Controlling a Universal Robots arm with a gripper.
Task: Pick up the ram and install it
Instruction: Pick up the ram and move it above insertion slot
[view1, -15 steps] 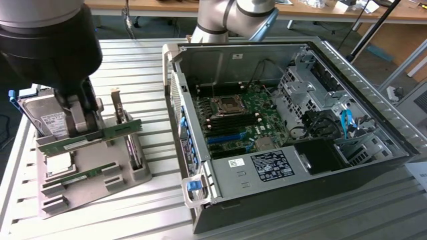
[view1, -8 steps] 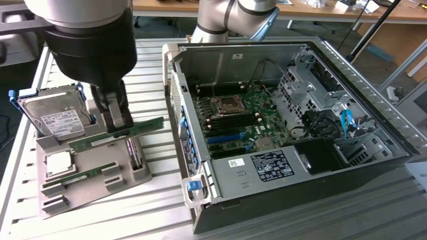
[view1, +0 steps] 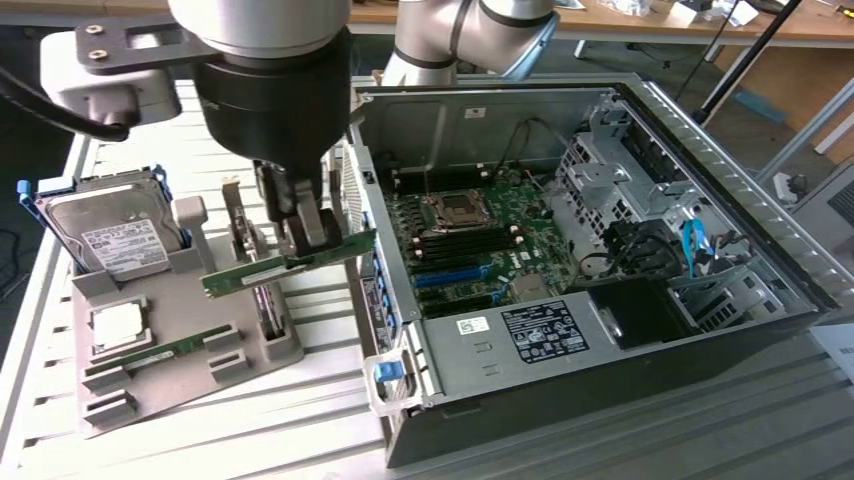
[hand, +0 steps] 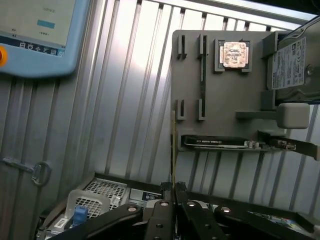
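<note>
The ram (hand: 173, 150) is pinched across its thin faces by the fingers (hand: 159, 220), which are closed down to little more than the board's thickness. In the wrist view it is seen edge-on, as a fine line running out from between them. The grip is taken on the upper long edge near mid-length, so the stick is kept roughly level and the lower edge is left free, presumably for a socket. It is held in the air just outside the open computer case (view1: 561, 420), beside its side wall and not yet over the motherboard (view1: 487, 235). The pick-up is therefore judged done and the installing not begun.

Below the ram and a little further from the case, a grey holder plate (view1: 160, 385) is laid on the slatted desk (view1: 267, 440). A second green stick (view1: 160, 352) is stood on edge in its slots and a square processor chip (view1: 118, 322) is seated in a pocket. A hard drive (view1: 104, 235) is propped upright well apart from the case. The parts are probably kept separate like this so each can be gripped from above.

Inside the case, long black sockets (view1: 467, 245), judged to be memory slots, are seen on the motherboard.
</note>
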